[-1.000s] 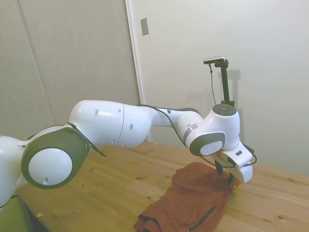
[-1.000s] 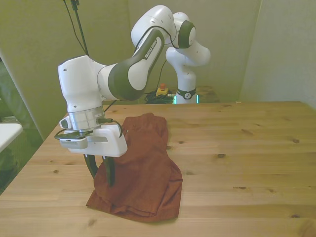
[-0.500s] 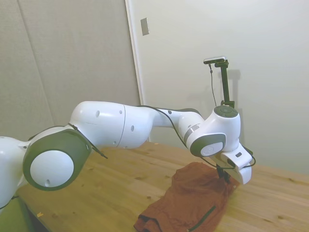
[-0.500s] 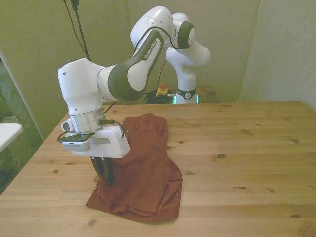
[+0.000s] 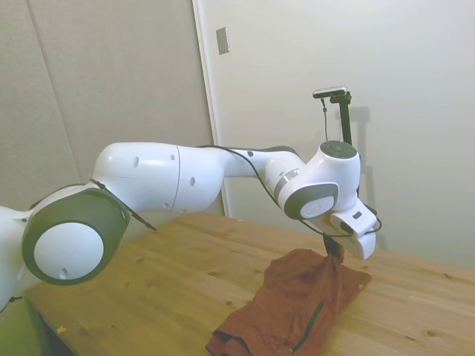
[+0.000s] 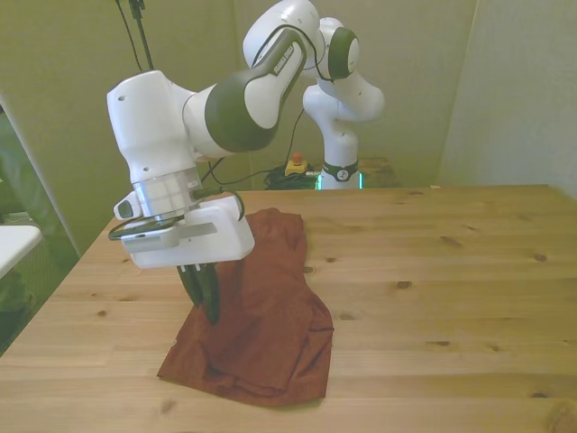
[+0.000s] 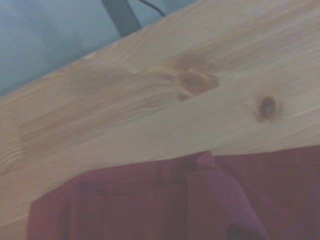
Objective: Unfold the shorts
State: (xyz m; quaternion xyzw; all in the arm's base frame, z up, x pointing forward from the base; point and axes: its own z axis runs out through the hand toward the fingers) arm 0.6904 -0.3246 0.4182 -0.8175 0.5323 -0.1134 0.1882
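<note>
The unfolding is only begun: the gripper [image 6: 207, 302] has its fingers pinched on a fold of the shorts [image 6: 261, 316] and holds it peaked above the table [image 6: 451, 271], but most of the cloth lies doubled over, so spreading is left. The shorts sit at lower left centre of the front view, rust-red, rumpled, with a dark stripe [image 5: 308, 322] showing low in the side view.

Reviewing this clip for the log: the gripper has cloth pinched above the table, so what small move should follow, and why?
Probably keep lifting, then carry the pinched layer toward the front view's back right. The gripper is shut on an edge of the shorts, tenting it up, but most of the cloth lies doubled on the table.
</note>
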